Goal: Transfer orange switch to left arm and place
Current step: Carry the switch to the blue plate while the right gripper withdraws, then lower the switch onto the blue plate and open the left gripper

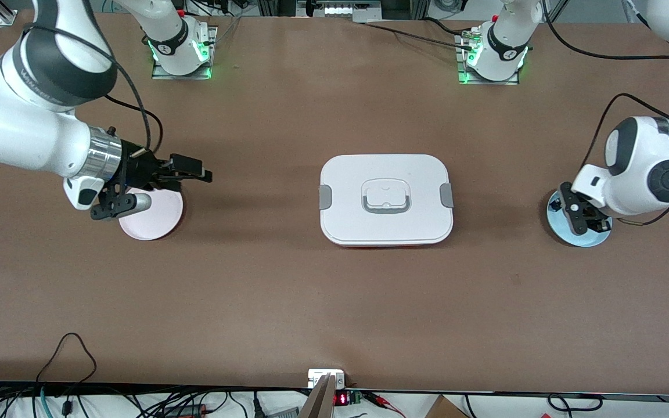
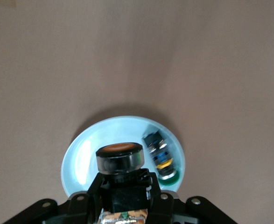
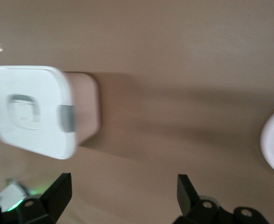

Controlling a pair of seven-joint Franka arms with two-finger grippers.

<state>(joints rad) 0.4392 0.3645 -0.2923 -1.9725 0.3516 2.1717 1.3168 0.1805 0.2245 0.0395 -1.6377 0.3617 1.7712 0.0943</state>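
Note:
My left gripper is low over the blue plate at the left arm's end of the table and is shut on the orange switch. The switch is a black block with a round black end and an orange face. It is clear of the plate. In the front view the left gripper hides the switch. My right gripper is open and empty. In the front view the right gripper is above the pink plate, pointing toward the white box.
A small black-blue switch with a green-yellow cap lies on the blue plate beside the held switch. The box stands mid-table between the two plates and also shows in the right wrist view. Cables hang at the table edge nearest the front camera.

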